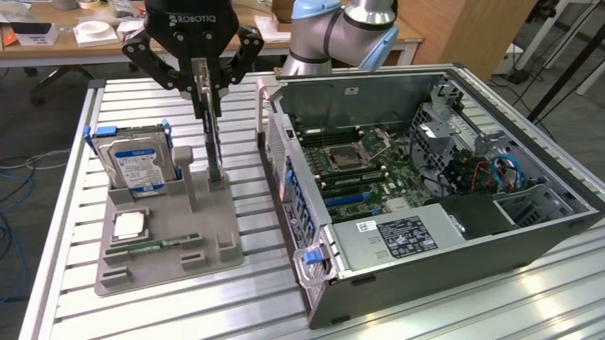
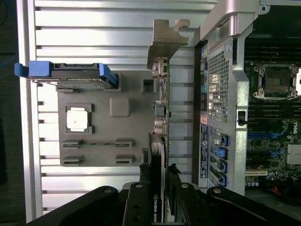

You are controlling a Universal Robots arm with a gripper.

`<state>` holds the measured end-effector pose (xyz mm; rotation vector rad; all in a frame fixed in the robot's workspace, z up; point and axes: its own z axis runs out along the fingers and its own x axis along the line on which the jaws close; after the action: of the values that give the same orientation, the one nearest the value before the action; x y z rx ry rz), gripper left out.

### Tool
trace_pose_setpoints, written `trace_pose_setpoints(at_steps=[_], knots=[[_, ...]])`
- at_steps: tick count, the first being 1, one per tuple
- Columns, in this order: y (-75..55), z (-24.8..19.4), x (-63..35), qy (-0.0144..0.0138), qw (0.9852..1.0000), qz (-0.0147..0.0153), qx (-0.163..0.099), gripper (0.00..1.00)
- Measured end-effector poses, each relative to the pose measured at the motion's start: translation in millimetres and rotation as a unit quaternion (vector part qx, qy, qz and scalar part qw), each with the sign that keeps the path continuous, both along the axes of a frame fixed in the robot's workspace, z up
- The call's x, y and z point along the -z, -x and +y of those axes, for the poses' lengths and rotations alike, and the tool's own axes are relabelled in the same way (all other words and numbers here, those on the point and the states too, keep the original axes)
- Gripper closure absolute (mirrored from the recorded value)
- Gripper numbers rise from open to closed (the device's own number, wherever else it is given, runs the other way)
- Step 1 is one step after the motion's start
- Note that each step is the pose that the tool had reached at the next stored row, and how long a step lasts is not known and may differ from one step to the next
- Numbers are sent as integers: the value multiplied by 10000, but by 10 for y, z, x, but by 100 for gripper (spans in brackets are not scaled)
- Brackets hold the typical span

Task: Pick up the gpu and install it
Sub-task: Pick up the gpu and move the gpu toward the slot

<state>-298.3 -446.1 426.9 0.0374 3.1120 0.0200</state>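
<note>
Gripper (image 2: 158, 190) fingers pinched on the gpu (image 2: 160, 120) top edge. Card hangs upright, edge-on, lower end at gray holder tray (image 1: 189, 212), beside open case (image 1: 454, 273). Judgement: lift straight, keep vertical, mind bracket (image 2: 167, 40) near the case wall.

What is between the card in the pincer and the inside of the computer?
Only the computer case's near wall, beside the grey holder. The pincer grips the gpu upright in that holder, and the case is open on top.
</note>
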Motion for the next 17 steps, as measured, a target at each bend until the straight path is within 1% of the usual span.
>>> trace_pose_setpoints(at_steps=[17], knots=[[0, 0, -84, 9, 10000, 0, 0, 75]])
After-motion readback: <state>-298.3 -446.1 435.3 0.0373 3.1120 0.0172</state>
